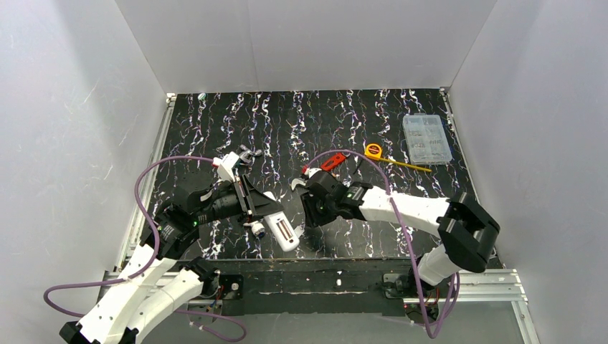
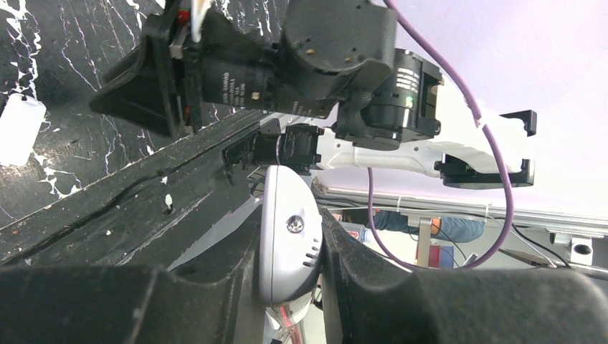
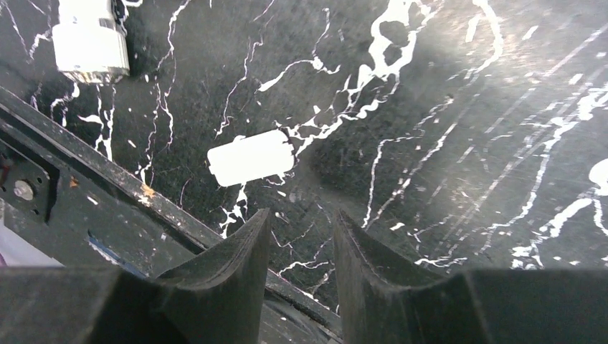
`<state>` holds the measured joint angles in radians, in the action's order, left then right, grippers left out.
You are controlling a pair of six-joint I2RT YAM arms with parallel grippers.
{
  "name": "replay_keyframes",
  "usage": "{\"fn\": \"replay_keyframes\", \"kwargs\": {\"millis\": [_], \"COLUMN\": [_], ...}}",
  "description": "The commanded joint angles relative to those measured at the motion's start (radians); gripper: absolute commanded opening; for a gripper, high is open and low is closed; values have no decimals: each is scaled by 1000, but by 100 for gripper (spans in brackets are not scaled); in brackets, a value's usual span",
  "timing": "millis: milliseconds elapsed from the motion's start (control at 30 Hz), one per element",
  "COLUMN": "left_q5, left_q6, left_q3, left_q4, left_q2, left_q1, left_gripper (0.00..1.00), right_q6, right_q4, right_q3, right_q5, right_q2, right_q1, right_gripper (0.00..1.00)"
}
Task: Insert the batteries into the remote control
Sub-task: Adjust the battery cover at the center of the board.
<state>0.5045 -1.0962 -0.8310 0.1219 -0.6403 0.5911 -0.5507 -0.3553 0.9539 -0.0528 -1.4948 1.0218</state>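
My left gripper (image 1: pixel 267 217) is shut on the white remote control (image 1: pixel 281 231) and holds it tilted above the table's front edge, with the dark slots of its back recess facing up. In the left wrist view the remote (image 2: pixel 290 244) stands on edge, clamped between both fingers. My right gripper (image 1: pixel 310 215) hovers just right of the remote, open and empty (image 3: pixel 301 215). I can make out no orange batteries. A small flat white cover piece (image 3: pixel 251 158) lies on the table just beyond my right fingertips.
A white tube-shaped tool (image 3: pixel 89 39) lies near the front edge and also shows in the right wrist view. A red-handled wrench (image 1: pixel 331 162), a yellow tape measure (image 1: pixel 373 150) and a clear plastic box (image 1: pixel 426 138) sit further back. The table's front rail (image 1: pixel 337 279) is close below both grippers.
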Motion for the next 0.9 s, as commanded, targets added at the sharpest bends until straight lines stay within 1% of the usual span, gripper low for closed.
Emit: {"fn": "replay_keyframes", "kwargs": {"millis": [0, 233, 433, 500, 633, 700, 800, 867], "left_q5": [21, 13, 12, 14, 18, 20, 24, 27], "left_q6": [-2, 6, 1, 1, -3, -3, -4, -4], "left_q3": [-16, -15, -11, -12, -13, -14, -22, -29], "left_q4": [36, 18, 25, 27, 29, 28, 24, 20], "left_q2": [4, 17, 18, 16, 16, 19, 23, 28], "left_q1": [1, 1, 1, 1, 1, 1, 1, 1], "left_gripper": [0, 0, 0, 0, 0, 0, 0, 0], "right_q6": [4, -37, -126, -196, -393, -487, -610, -651], "right_q4": [41, 41, 9, -15, -92, -107, -87, -57], "right_q3": [51, 65, 59, 54, 56, 46, 19, 6], "right_q5": [21, 36, 15, -4, -24, -31, -26, -23], "right_q2": [-64, -92, -79, -63, -55, -51, -45, -48], "right_q1": [27, 29, 44, 52, 59, 66, 73, 76], "right_gripper": [45, 46, 46, 46, 46, 49, 53, 54]}}
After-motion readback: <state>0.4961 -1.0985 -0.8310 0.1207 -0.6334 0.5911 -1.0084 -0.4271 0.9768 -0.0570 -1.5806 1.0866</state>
